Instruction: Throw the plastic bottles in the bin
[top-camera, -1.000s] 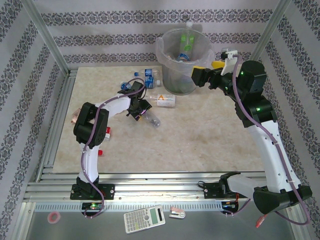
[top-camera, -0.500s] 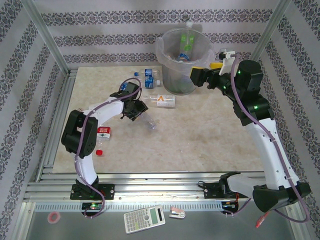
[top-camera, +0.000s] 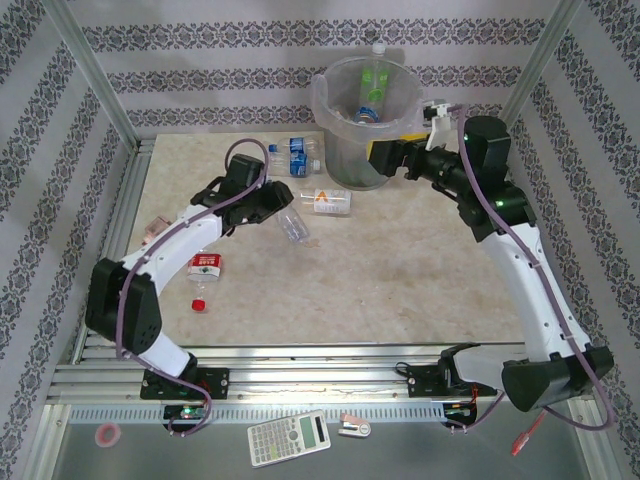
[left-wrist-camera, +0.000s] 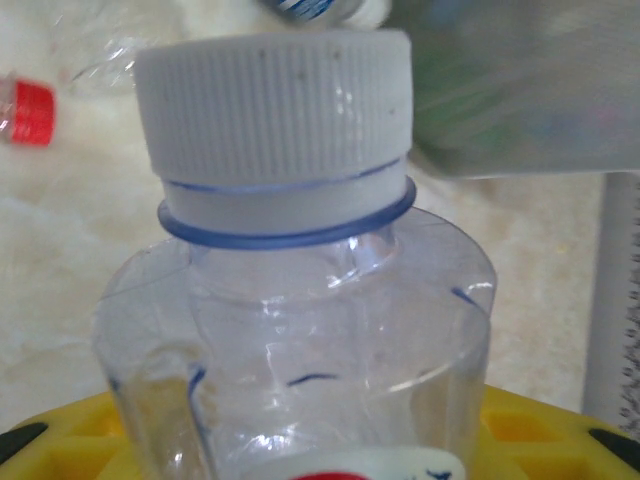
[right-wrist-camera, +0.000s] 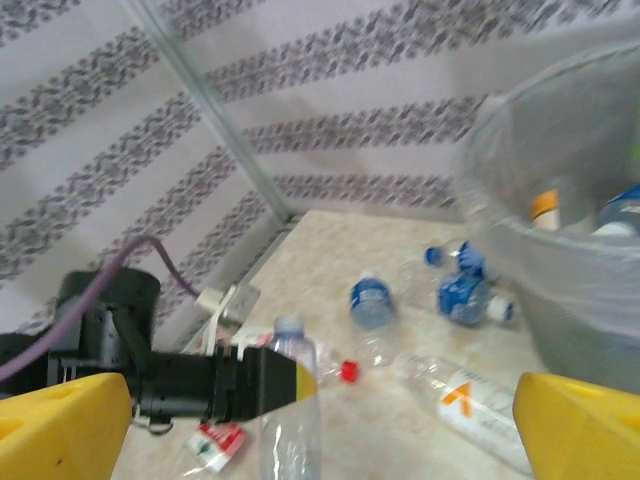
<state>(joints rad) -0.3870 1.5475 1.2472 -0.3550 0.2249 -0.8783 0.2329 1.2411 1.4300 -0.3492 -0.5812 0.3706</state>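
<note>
While patterned walls (top-camera: 250, 80) surround it, the beige tabletop (top-camera: 420, 270) holds bottles (top-camera: 325, 201).

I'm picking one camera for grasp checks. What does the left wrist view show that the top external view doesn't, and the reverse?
Left wrist view adds: close detail of the clear bottle, its ribbed white cap and blue neck ring. Top external view adds: the bin holding bottles, the open right pincer beside it, and a calculator. Both: that clear bottle gripped in the left pincer, over the table.
</note>
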